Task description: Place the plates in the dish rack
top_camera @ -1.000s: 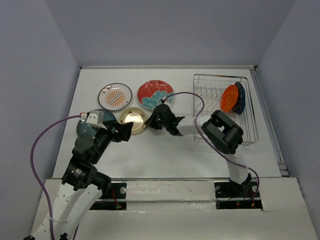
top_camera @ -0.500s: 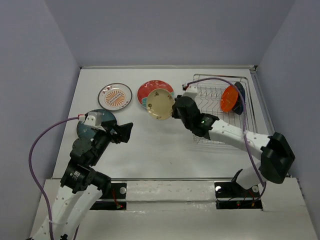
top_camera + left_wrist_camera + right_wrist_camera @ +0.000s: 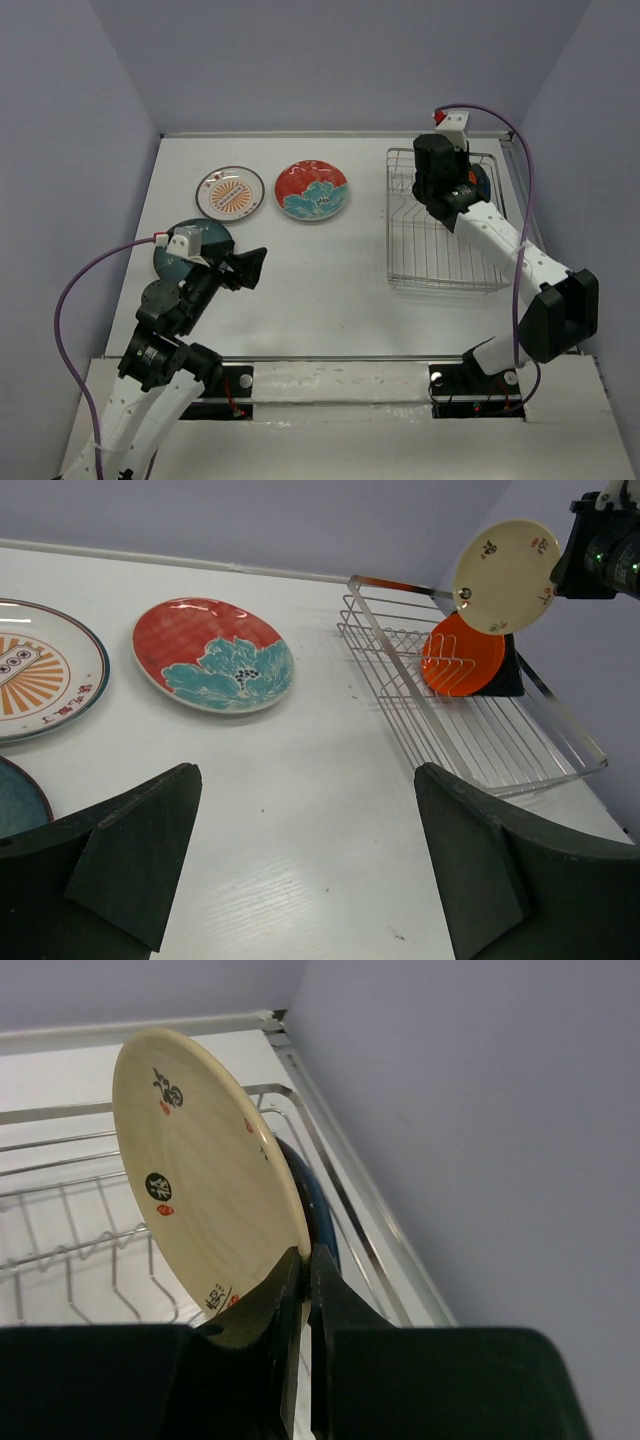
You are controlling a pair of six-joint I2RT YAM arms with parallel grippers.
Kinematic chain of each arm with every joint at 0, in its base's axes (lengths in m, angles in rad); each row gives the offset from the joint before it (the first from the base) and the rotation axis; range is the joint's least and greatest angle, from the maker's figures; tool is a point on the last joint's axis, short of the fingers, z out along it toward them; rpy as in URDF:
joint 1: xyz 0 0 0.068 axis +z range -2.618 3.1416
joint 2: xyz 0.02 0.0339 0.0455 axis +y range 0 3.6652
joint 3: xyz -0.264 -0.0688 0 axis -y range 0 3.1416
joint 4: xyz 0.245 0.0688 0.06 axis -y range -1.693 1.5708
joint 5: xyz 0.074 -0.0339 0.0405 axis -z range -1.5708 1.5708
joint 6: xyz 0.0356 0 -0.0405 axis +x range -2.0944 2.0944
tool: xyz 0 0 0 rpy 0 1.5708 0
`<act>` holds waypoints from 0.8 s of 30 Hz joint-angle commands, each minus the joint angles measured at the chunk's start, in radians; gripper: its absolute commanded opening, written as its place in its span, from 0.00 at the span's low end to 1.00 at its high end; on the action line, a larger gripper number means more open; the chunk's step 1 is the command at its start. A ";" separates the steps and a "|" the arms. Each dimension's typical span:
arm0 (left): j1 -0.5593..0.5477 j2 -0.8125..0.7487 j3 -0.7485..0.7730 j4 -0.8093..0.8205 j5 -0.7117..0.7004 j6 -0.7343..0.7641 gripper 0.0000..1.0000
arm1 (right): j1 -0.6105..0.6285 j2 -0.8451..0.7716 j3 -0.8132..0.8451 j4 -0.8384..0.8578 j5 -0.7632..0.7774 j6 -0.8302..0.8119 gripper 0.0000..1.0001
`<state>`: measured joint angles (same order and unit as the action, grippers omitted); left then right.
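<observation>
While the cream-yellow plate (image 3: 200, 1190) is pinched at its lower rim between the nearly closed fingers of the right claw (image 3: 300, 1260), it is held on edge over the far end of the wire dish rack (image 3: 440, 260), at the upper right of the overhead frame. In that view the plate is largely hidden by the wrist. Close behind it, a plain orange plate (image 3: 462, 658) and a dark blue plate (image 3: 512, 675) are seen standing upright in the rack. The cream-yellow plate appears to be raised clear of the slot wires, though contact with the plates behind it cannot be ruled out.

The left claw (image 3: 307, 780) is spread wide, and nothing is held in it. It is poised high over the white worktop (image 3: 320, 290), left of the centre of the overhead frame. A dark teal round plate (image 3: 190, 245) lies flat just beside it, partly covered by the arm. Towards the upper left, a white plate with orange sunburst (image 3: 230, 193) and a red plate with teal flowers (image 3: 311, 190) lie flat side by side, well apart from the rack.
</observation>
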<state>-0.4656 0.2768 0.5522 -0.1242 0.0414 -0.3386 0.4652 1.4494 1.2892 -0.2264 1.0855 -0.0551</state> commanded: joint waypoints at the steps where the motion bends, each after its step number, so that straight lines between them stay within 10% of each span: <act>1: -0.011 -0.017 0.026 0.047 0.002 0.009 0.99 | -0.046 0.051 0.071 -0.040 0.071 -0.091 0.07; 24: -0.021 -0.005 0.026 0.046 -0.003 0.009 0.99 | -0.128 0.216 0.018 -0.221 -0.193 0.212 0.07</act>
<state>-0.4824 0.2699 0.5522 -0.1242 0.0406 -0.3386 0.3386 1.6527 1.3159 -0.4377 0.9440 0.0669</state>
